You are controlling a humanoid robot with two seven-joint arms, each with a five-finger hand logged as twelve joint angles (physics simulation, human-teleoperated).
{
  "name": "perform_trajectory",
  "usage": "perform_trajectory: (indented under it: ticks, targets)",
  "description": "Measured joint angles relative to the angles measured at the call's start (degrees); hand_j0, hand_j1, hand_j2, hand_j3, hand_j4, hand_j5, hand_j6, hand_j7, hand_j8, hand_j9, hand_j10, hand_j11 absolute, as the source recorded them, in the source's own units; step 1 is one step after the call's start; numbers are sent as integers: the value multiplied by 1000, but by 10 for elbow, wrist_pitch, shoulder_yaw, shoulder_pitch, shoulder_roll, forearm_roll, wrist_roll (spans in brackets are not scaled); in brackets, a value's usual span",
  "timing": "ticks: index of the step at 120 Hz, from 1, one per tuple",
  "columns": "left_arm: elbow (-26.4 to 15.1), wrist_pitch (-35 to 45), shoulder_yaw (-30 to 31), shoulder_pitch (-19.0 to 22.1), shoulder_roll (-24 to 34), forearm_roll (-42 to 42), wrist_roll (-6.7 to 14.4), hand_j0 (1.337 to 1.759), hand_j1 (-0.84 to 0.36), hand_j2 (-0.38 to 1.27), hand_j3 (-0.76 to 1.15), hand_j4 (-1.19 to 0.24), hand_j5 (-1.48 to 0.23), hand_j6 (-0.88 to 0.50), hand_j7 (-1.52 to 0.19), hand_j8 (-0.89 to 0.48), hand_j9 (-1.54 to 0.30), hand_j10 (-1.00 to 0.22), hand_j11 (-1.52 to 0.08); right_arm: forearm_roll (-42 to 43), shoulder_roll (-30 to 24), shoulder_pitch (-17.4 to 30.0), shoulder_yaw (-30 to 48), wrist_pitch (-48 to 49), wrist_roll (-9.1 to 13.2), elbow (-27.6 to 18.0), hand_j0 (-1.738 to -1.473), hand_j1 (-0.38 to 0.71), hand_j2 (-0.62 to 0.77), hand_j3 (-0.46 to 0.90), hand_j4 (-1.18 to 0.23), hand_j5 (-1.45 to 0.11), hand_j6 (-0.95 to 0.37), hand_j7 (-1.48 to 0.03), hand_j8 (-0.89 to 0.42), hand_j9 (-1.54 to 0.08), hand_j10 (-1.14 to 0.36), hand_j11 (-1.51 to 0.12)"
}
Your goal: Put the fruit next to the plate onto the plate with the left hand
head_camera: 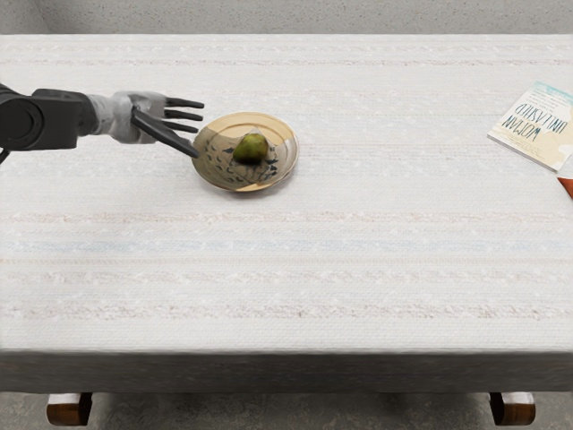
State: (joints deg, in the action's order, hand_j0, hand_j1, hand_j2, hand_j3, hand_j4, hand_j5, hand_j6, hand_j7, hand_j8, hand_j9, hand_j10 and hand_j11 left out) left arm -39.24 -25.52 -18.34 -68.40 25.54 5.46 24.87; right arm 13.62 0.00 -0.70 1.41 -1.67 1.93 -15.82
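Carelessly withdrawn, the released left robot hand (164,121) at the plate's (285,166) nine o'clock could tip out the fruit (250,148).

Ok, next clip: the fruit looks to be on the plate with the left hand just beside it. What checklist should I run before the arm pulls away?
1. Fruit lies on the plate, near its middle: ok.
2. Left hand holds nothing, fingers spread: ok.
3. Hand free of the plate: cannot tell; the lowest finger ends right at the plate's left rim, and contact cannot be ruled out.
4. Fruit at rest, not rolling: cannot tell from a single picture.
5. Book out of the arm's way: ok; it lies far off at the picture's right edge, opposite the side the arm comes from.
6. Right arm out of the way: ok; it is not in view.
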Motion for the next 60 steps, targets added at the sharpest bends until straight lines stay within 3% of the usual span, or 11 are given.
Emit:
perform_trajectory:
  ticks: [14,36,60]
  targets:
    - [0,-64,-33,34,71,-29,-1,1658,265,27,0,-72,-95,-66,-95,-67,-95,-72,-95,0,0,0,0,0,0,0,-1658,-349,0,0,0,0,0,0,0,0,0,0]
    - [-1,-90,-54,91,161,-56,-1,1658,294,15,0,-45,-61,-43,-61,-43,-61,-45,-61,0,0,0,0,0,0,0,-1658,-349,0,0,0,0,0,0,0,0,0,0]
    - [0,-94,-57,107,196,-66,-1,1658,310,9,0,-31,-43,-30,-43,-30,-43,-31,-43,0,0,0,0,0,0,0,-1658,-349,0,0,0,0,0,0,0,0,0,0]
